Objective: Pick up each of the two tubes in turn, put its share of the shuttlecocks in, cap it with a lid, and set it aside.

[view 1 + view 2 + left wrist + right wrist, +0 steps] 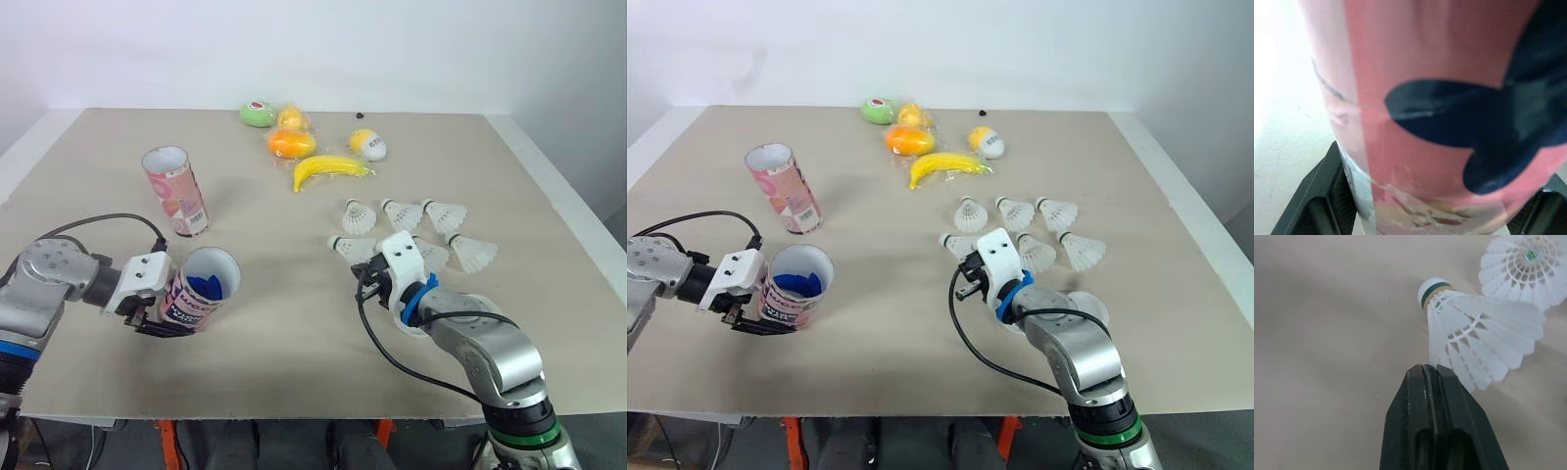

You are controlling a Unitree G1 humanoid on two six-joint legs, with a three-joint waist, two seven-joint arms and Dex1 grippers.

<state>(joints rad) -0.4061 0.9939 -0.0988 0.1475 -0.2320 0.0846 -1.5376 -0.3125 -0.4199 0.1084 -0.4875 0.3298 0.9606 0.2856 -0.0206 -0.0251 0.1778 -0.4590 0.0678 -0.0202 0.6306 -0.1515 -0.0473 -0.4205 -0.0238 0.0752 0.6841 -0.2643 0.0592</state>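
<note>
While the right gripper [1430, 369] is pressed together on nothing, its tips are parked right at the skirt of a shuttlecock [1474, 345] lying on the table [294, 333]. Feather-light and easily crushed, probably, so it's best pinched at the cork. Off to the left, the tilted tube [201, 289] is clamped by the left gripper [165, 321].

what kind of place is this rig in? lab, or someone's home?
Most likely a lab test bench, not a home: a plain table against a bare white wall, set with staged props: toy-like fruit, loose shuttlecocks, a standing tube and a held tube in the left gripper.
</note>
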